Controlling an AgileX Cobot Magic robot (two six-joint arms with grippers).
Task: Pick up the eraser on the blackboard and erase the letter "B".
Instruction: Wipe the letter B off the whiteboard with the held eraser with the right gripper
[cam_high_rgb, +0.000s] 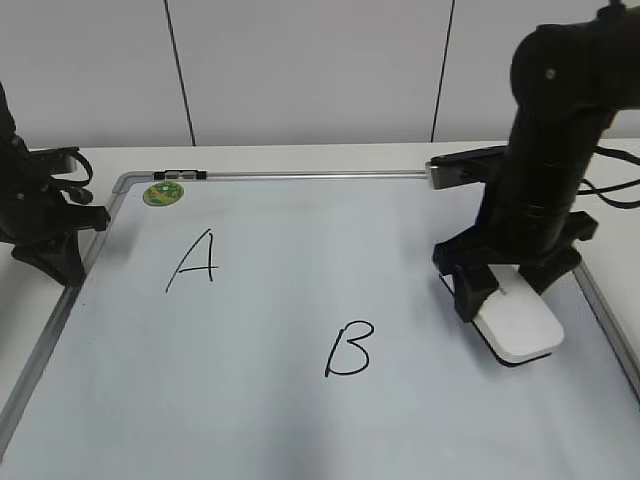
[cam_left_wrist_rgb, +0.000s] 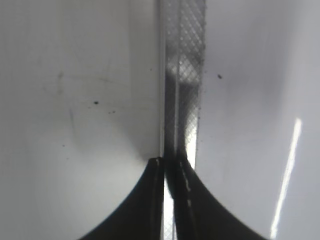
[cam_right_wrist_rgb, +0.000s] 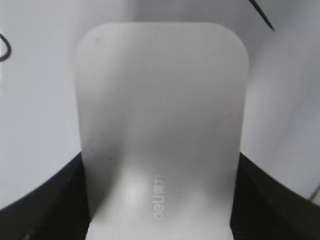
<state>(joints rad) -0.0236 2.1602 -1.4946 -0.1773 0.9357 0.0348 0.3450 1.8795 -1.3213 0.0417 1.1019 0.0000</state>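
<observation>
The white glossy eraser (cam_high_rgb: 520, 325) is held a little above the blackboard (cam_high_rgb: 300, 430), a white dry-erase board, at its right side. My right gripper (cam_high_rgb: 503, 292) holds the eraser's far end, with a finger pressed against each long side. In the right wrist view the eraser (cam_right_wrist_rgb: 160, 100) fills the frame between the two black fingers (cam_right_wrist_rgb: 160, 165). The black letter "B" (cam_high_rgb: 349, 350) is to the left of the eraser and is whole. My left gripper (cam_high_rgb: 65, 265) is shut and empty at the board's left frame (cam_left_wrist_rgb: 182, 75).
A black letter "A" (cam_high_rgb: 193, 260) is at the board's upper left, with a round green sticker (cam_high_rgb: 162, 193) near the top-left corner. A dark clip (cam_high_rgb: 180, 175) sits on the top frame. Short black marker strokes (cam_right_wrist_rgb: 262, 15) show beyond the eraser.
</observation>
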